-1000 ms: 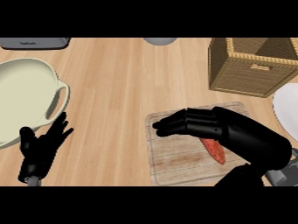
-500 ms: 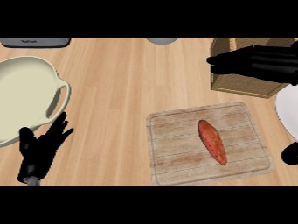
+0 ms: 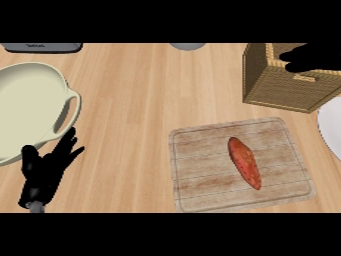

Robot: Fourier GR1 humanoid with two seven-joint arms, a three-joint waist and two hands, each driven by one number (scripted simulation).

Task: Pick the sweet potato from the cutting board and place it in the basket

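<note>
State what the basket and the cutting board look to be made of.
The basket looks like woven wicker or rattan: tan walls with a fine crosshatched weave and a braided rim. The cutting board looks like pale, matte wood: parallel plank lines, visible grain and a groove near its edge.

I see bright, even light across the counter (image 3: 151,100), no glare. Shadows are faint and soft; the basket (image 3: 291,82) at far right shows a darker left wall. Focus looks uniform, no edge distortion noted.
</note>
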